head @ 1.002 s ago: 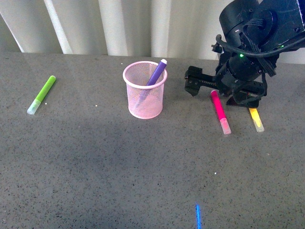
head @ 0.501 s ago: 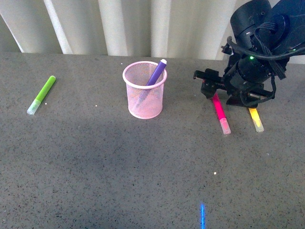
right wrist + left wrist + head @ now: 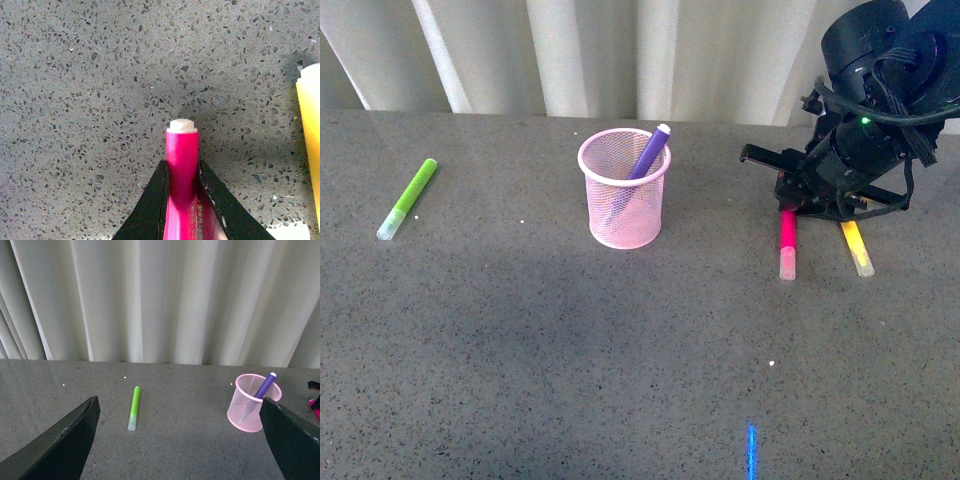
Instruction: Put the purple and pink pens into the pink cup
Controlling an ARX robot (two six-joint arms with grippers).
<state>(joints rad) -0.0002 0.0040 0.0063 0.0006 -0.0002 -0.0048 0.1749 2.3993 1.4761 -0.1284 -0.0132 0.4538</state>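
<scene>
The pink cup stands upright mid-table, and the purple pen leans inside it with its end above the rim. Right of it, the pink pen lies on the table with its clear cap toward me. My right gripper is shut on the pen's far end. In the right wrist view both dark fingers press the magenta barrel of the pink pen, my right gripper closed around it. My left gripper is open, held high; the cup and purple pen show beyond it.
A yellow marker lies just right of the pink pen, also visible as the yellow marker beside the jaws. A lime-green marker lies at the far left. A pleated curtain closes off the back of the grey speckled table.
My right arm has shifted right onto the pink pen's far end and closed on it. The pen has swung from slanted to nearly straight toward me.
</scene>
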